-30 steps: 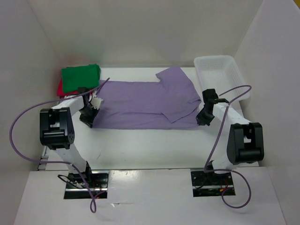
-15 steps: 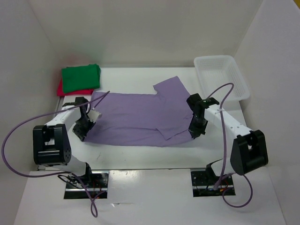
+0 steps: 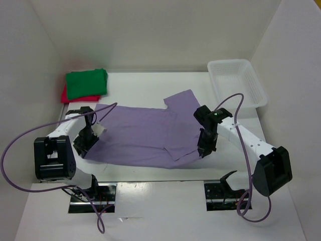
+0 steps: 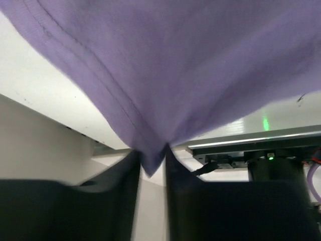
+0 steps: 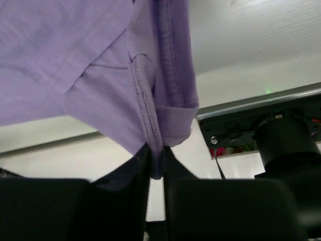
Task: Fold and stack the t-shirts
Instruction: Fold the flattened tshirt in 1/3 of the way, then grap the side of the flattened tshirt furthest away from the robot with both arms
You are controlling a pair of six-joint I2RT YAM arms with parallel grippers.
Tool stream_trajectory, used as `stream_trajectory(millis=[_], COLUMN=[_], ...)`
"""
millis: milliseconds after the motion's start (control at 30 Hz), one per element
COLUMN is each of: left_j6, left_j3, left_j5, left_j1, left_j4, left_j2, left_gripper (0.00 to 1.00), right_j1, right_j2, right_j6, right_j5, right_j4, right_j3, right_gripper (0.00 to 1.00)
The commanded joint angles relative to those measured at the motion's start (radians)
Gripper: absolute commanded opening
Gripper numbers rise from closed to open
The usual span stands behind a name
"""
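The lavender purple t-shirt (image 3: 140,133) lies spread flat across the middle of the table, one sleeve pointing to the back. My left gripper (image 3: 85,144) is at its near left corner. In the left wrist view the fingers (image 4: 152,165) stand slightly open, with the shirt's pointed corner (image 4: 175,65) still hanging between them. My right gripper (image 3: 204,146) is at the near right corner. Its jaws (image 5: 156,165) are shut on the stitched hem of the purple shirt (image 5: 75,65). The folded green t-shirt (image 3: 87,83) rests on the folded red t-shirt (image 3: 64,94) at the back left.
A white plastic basket (image 3: 228,64) stands at the back right, beside the right wall. White walls close in the table on the left, back and right. Both arms' purple cables loop above the table's sides.
Both grippers have drawn the purple shirt's near edge toward the front of the table, and the whole shirt slid nearer. The left fingers have parted.
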Motion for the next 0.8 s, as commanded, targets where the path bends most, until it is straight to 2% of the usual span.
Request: stream_trajectory(millis=[0,33,67,100,167,200,267,333,367,400,433,467,500,533,567,600,633,700,767], left_j6=[0.014,0.014,0.014,0.014,0.038,0.075,0.143,0.168,0.169,0.169,0.153,0.144,0.121,0.103,0.084,0.045,0.021,-0.011,-0.072], left_j3=[0.027,0.027,0.027,0.027,0.003,-0.009,-0.010,0.105,0.156,0.272,0.333,0.395,0.453,0.557,0.604,0.640,0.694,0.707,0.695], left_j5=[-0.037,-0.037,-0.048,-0.066,-0.130,-0.163,-0.225,-0.226,-0.203,-0.182,-0.151,-0.104,0.018,0.076,0.136,0.249,0.301,0.433,0.483], left_j1=[0.005,0.005,0.005,0.005,0.024,0.042,0.126,0.175,0.191,0.202,0.202,0.202,0.202,0.202,0.193,0.193,0.193,0.183,0.174], left_j4=[-0.061,-0.061,-0.061,-0.061,-0.097,-0.098,-0.076,-0.066,-0.066,-0.066,-0.055,-0.046,-0.046,-0.046,-0.046,-0.046,-0.024,0.034,0.112], left_j2=[-0.029,-0.020,-0.020,-0.020,-0.009,-0.009,-0.032,-0.018,-0.006,0.032,0.055,0.081,0.142,0.172,0.203,0.256,0.276,0.318,0.327], left_gripper=[0.36,0.43,0.52,0.55,0.62,0.72,0.75,0.79,0.81,0.84,0.90,0.90,0.91,0.91,0.91,0.91,0.91,0.91,0.91], right_j1=[0.020,0.029,0.044,0.053,0.067,0.067,0.067,0.067,0.067,0.067,0.067,0.067,0.067,0.067,0.067,0.067,0.067,0.043,0.000], right_j2=[-0.029,-0.018,-0.018,-0.018,-0.018,-0.018,-0.018,0.030,0.060,0.100,0.202,0.264,0.330,0.476,0.554,0.624,0.766,0.896,1.067], right_j6=[0.018,0.018,0.018,0.018,0.029,0.041,0.041,0.041,0.041,0.006,-0.018,-0.046,-0.115,-0.152,-0.184,-0.246,-0.274,-0.313,-0.331], right_j5=[-0.064,-0.089,-0.101,-0.110,-0.126,-0.138,-0.126,-0.088,-0.065,-0.035,0.001,0.096,0.139,0.172,0.248,0.291,0.328,0.440,0.465], right_j4=[-0.047,-0.047,-0.047,-0.047,-0.047,-0.047,-0.047,-0.047,-0.047,-0.047,-0.047,-0.047,-0.047,-0.047,-0.047,-0.047,-0.047,-0.047,-0.047], right_j3=[0.016,0.016,0.016,0.007,0.007,0.016,0.087,0.173,0.294,0.363,0.442,0.611,0.698,0.790,0.971,1.063,1.243,1.411,1.616], right_gripper=[0.21,0.53,0.71,1.00,1.00,1.00,1.00,1.00,1.00,1.00,1.00,1.00,1.00,1.00,1.00,1.00,1.00,1.00,1.00])
